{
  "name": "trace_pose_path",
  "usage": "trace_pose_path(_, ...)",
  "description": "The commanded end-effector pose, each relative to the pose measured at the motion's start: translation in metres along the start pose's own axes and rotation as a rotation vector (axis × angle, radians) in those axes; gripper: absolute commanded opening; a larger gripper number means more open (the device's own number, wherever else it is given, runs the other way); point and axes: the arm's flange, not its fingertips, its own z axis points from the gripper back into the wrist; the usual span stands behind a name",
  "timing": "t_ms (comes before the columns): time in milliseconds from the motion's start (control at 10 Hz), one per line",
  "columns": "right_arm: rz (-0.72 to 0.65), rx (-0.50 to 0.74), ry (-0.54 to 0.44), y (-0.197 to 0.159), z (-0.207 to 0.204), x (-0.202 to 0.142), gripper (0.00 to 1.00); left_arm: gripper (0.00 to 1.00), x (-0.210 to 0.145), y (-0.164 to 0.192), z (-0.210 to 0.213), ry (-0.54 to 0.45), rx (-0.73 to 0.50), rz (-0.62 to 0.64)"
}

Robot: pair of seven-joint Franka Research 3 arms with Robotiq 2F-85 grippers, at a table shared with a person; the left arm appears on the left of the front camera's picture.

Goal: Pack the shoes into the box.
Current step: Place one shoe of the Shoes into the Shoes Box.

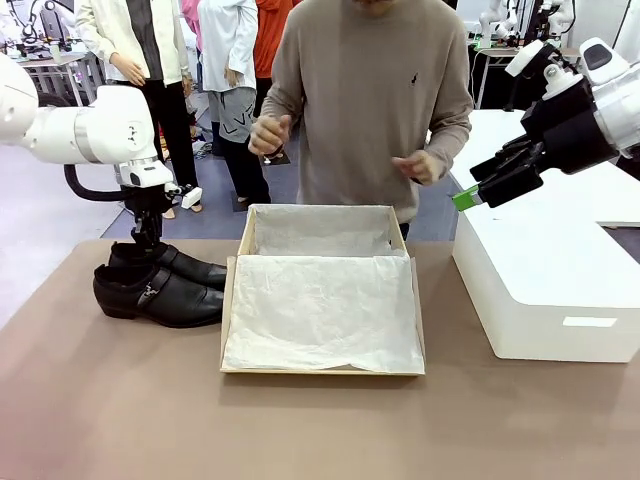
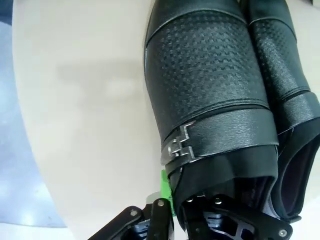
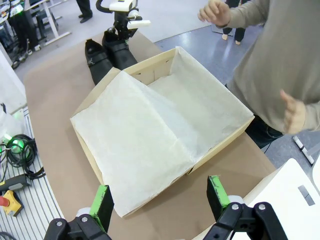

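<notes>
Two glossy black shoes (image 1: 165, 292) lie side by side on the table, left of the box, toes pointing towards it. My left gripper (image 1: 148, 238) comes straight down onto the heel end of the farther shoe. In the left wrist view the left gripper (image 2: 175, 200) is shut on that shoe (image 2: 210, 90), clamping the wall of its opening just behind the metal buckle (image 2: 179, 146). The tan box (image 1: 232, 300) stands open mid-table, lined with white tissue paper (image 1: 320, 305). My right gripper (image 1: 478, 180) hangs open in the air to the right, and the right wrist view shows it (image 3: 159, 189) off to the box's side.
A large white block (image 1: 545, 290) takes up the table's right side under my right arm. A person stands at the far edge behind the box, both hands (image 1: 268, 133) raised at chest height. Bare brown table runs along the front.
</notes>
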Motion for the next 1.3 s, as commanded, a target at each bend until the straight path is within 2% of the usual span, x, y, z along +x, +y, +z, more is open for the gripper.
trace_pose_path(0, 0.004, 0.012, -0.013, -0.001, -0.001, 0.000, 1.00, 0.00, -0.001, -0.009, 0.002, 0.036, 0.026, 0.008)
trace_pose_path(300, 0.004, 0.012, -0.013, -0.001, -0.001, 0.000, 1.00, 0.00, -0.003, -0.012, 0.006, 0.060, 0.043, 0.036)
trace_pose_path(600, 0.004, 0.012, -0.013, -0.001, -0.001, 0.000, 1.00, 0.00, -0.020, -0.009, 0.031, 0.043, 0.113, 0.127)
trace_pose_path(900, 0.004, 0.012, -0.013, -0.001, -0.001, 0.000, 1.00, 0.00, -0.033, -0.006, 0.067, 0.049, 0.153, 0.146)
trace_pose_path(1200, 0.004, 0.012, -0.013, -0.001, -0.001, 0.000, 1.00, 0.00, -0.039, -0.006, 0.123, 0.094, 0.181, 0.134)
